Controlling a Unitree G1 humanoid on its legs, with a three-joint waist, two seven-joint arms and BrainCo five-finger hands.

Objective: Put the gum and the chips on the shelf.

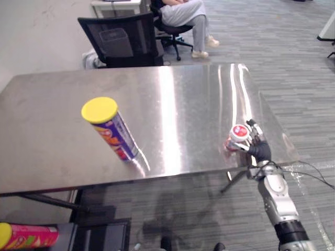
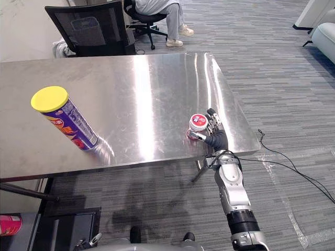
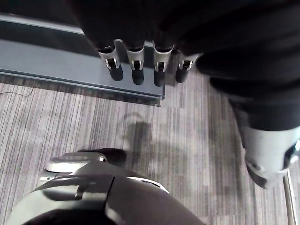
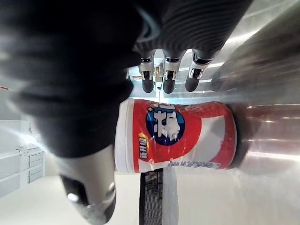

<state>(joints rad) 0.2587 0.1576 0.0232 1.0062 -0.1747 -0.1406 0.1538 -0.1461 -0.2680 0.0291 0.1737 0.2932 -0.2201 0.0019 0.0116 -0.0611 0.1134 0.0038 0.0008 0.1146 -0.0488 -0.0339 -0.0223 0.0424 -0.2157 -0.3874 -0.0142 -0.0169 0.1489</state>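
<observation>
Right hand [image 2: 215,137] rests at the near right part of the steel table [image 2: 146,89], set against the gum [image 2: 197,123]. Seen from its own wrist, the fingers [image 4: 168,75] run nearly straight along one side of the tub and the thumb [image 4: 89,187] stands on the other side, so the gum sits in the gap between them. The hand is spread rather than clenched, and I cannot tell whether any fingertip actually presses the tub.

The gum is a small round tub with a white lid and a red and white label with a blue patch. It stands upright, just to the left of the hand's fingers and close to the table's front edge.

The chips [image 2: 65,119], a tall purple can with a yellow lid, stand on the same table well to the left of that hand, apart from the gum.

Left hand [image 3: 136,70] hangs low over the grey carpet [image 2: 272,73], its fingers straight and holding nothing.

Far to the left of the right hand and below table height, a pink can [image 1: 29,236] with a yellow lid stands upright. Beyond the table's far edge stands a black office chair [image 1: 123,39], and behind it a person [image 1: 183,13] sits on another chair.
</observation>
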